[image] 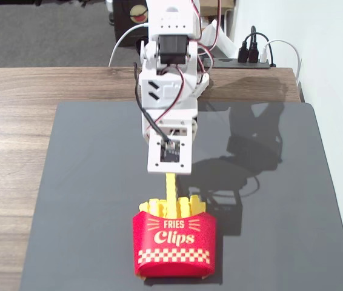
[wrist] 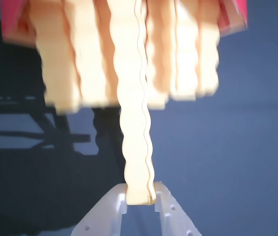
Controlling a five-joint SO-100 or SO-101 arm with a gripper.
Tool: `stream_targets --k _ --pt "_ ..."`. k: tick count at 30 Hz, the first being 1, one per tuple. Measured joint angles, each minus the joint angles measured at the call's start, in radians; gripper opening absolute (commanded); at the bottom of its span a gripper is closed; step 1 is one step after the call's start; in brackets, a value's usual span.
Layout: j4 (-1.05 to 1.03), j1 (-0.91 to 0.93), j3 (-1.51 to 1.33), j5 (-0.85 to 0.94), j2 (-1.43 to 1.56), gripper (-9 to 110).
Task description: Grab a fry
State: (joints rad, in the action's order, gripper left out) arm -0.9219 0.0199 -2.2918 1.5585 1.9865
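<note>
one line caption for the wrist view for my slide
Claw shut on one fry, drawn partly out from the other fries in the carton.

Bright-yellow fry [image: 170,185], red carton [image: 174,245] with white checker band, dark-grey mat [image: 86,182], white gripper [wrist: 140,200].

The fry [wrist: 135,123] looks like smooth yellow plastic with wavy edges; the red carton [image: 174,245] is glossy. A matt grey mat [image: 280,200] covers the wood-grain table [image: 14,121].
</note>
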Motion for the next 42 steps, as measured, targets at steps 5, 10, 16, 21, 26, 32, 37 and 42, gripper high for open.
stream_targets --k 5,10,16,21,26,32,37,42 --pt "-0.044 -0.002 -0.101 -0.011 0.141 1" --pt "-0.103 -0.002 -0.187 -0.023 0.284 1" --pt "-0.209 -0.017 -0.265 -0.046 0.472 1" --pt "-0.268 -0.011 -0.272 -0.049 0.56 1" --pt "-0.334 0.014 -0.233 -0.049 0.569 1" --pt "-0.391 0.048 -0.092 -0.043 0.517 1" --pt "-0.448 0.052 0.061 -0.041 0.416 1" --pt "-0.499 0.029 0.149 -0.035 0.405 1"
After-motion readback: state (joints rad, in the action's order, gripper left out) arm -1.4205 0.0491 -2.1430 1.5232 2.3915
